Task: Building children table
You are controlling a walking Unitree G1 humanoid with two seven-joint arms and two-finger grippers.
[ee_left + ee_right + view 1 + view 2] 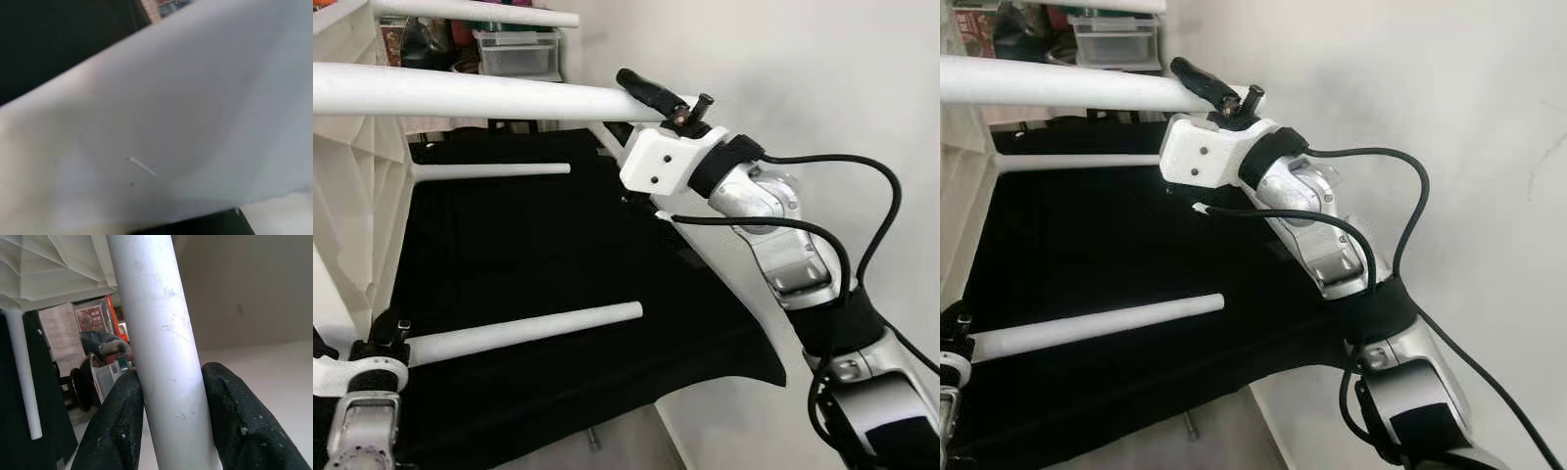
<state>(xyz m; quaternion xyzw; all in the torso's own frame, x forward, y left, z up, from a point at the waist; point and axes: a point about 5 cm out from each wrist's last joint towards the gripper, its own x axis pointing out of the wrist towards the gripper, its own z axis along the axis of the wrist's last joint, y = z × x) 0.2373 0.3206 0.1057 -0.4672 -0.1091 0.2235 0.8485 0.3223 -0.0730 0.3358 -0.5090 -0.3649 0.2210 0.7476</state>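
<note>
A white plastic children's table lies on its side, its ribbed underside [352, 176] facing me. Several white round legs stick out from it to the right. My right gripper [651, 95] is shut on the nearest upper leg [460, 93], close to its free end. In the right wrist view the black fingers [117, 421] press both sides of that leg [156, 333]. My left gripper [384, 338] sits at the base of the lower leg [524, 328], where it meets the table. The left wrist view is a blurred white surface [171, 122] seen very close.
A black cloth [558, 255] covers the work table under the children's table. A white wall [803, 78] stands close on the right. Clear storage boxes [517, 51] and clutter sit behind the table. A cable [862, 166] loops off my right arm.
</note>
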